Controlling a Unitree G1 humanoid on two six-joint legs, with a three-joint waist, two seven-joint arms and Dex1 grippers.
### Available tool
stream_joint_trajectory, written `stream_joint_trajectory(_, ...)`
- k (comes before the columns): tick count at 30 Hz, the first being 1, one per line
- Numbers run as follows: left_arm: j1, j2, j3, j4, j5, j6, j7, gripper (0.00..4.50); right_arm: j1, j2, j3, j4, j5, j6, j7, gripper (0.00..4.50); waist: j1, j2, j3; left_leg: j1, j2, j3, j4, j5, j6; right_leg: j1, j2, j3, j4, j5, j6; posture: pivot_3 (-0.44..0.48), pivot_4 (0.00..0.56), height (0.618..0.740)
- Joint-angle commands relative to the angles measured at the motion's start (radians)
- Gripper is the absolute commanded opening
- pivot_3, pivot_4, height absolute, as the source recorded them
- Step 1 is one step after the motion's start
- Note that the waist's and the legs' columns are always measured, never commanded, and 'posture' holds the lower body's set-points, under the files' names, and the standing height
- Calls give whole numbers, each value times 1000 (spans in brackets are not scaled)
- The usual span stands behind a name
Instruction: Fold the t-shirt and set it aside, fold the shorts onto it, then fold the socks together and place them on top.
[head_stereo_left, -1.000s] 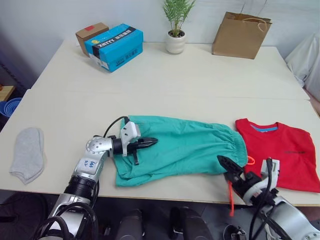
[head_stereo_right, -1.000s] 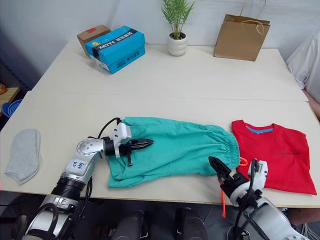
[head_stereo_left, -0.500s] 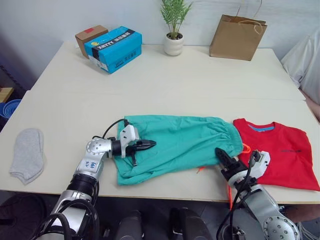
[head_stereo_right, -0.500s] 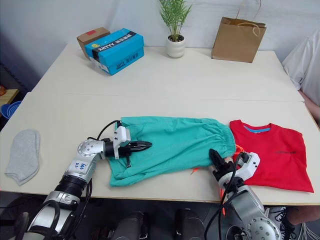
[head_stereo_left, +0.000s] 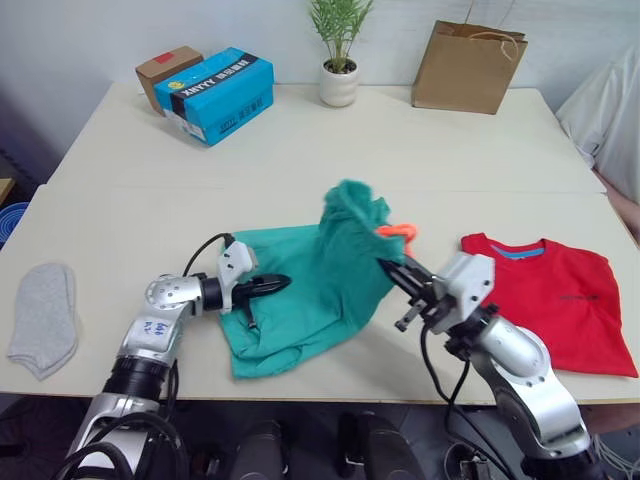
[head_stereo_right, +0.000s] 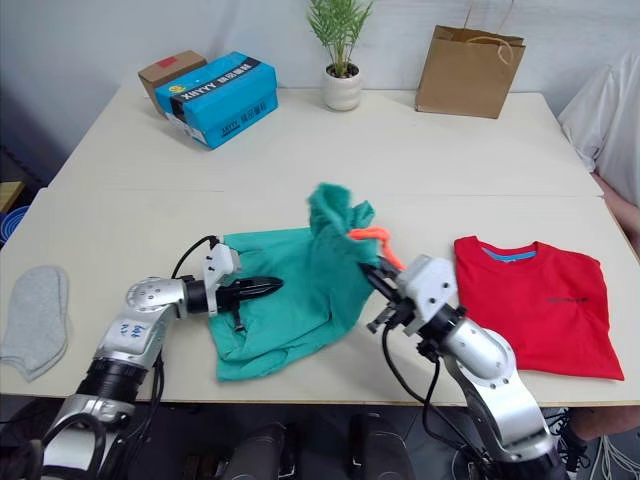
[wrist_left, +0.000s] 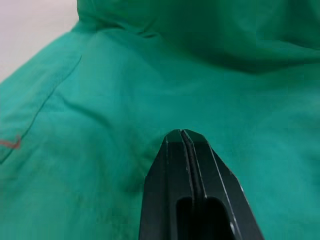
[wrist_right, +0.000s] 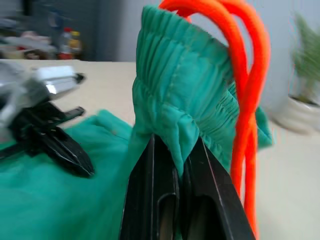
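The large teal-green fabric shorts lie near the front edge of the pale table, at about 6 o'clock on its top, with their gathered waistband end lifted off the surface and bunched into a peak. The right pincer is clamped on that raised waistband; in the right wrist view its two black fingers pinch a fold of the ribbed green cloth, and the neon orange-pink drawstring loops up beside them. The left pincer has its fingers pressed together with nothing between them, its tip resting on the flat leg part of the shorts, toward 9 o'clock from the lifted end. The bright red short-sleeved t-shirt lies folded at about 4 o'clock on the table, apart from the shorts. A pair of small light grey socks lies at about 8 o'clock near the table's left edge. At the far side stand a blue cardboard box, a smaller brown box, a potted green plant and a brown paper bag.
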Motion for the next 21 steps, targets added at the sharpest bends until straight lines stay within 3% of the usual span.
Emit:
stream_joint_trajectory(1,43,26,43,-90,-26,70,35,0,-65,20,77,15,-9,49,78,75,3,0,0,0,0,0,0,0,0,0,0,0,0,0,0,0,150,740)
stream_joint_trajectory(13,169,63,141,-231,-75,156,93,0,-255,124,234,194,-11,283,249,75,0,-1,0,0,-1,0,1,-1,3,-2,-3,0,5,0,-3,0,150,740)
stream_joint_trajectory(14,174,62,157,-237,-85,161,102,0,-260,150,220,216,-8,226,260,75,-1,-1,0,0,-1,0,1,-1,3,-2,-3,0,6,-1,-3,0,150,740)
stream_joint_trajectory(17,191,52,233,-288,-164,206,125,0,-290,166,215,264,24,247,333,663,-3,-1,0,0,-1,0,1,-1,2,-3,-3,-1,7,-1,-4,0,150,740)
stream_joint_trajectory(21,219,74,318,-358,-244,299,154,0,-348,142,224,297,115,389,476,1962,-6,-1,0,0,-1,0,2,0,3,-2,-4,0,7,-1,-4,0,150,740)
